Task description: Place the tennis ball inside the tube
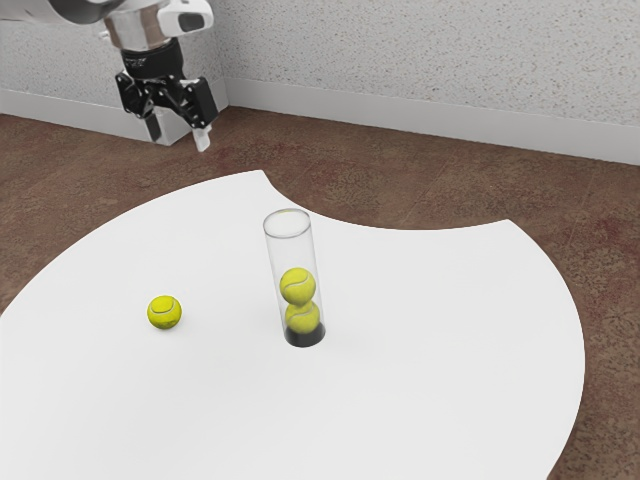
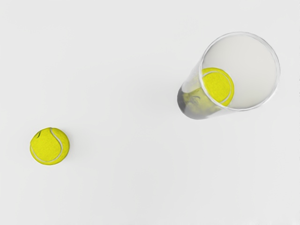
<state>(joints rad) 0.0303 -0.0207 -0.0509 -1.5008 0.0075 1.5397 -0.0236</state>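
gripper (image 1: 178, 134) empty, fingers wide apart. loose tennis ball (image 1: 165, 312) lies on white table (image 1: 430, 400), below fingers, well apart. clear tube (image 1: 291, 252) stands upright, also below fingers, two stacked balls (image 1: 298, 287) inside. likely just starting: grasp, carry, drop all remain.
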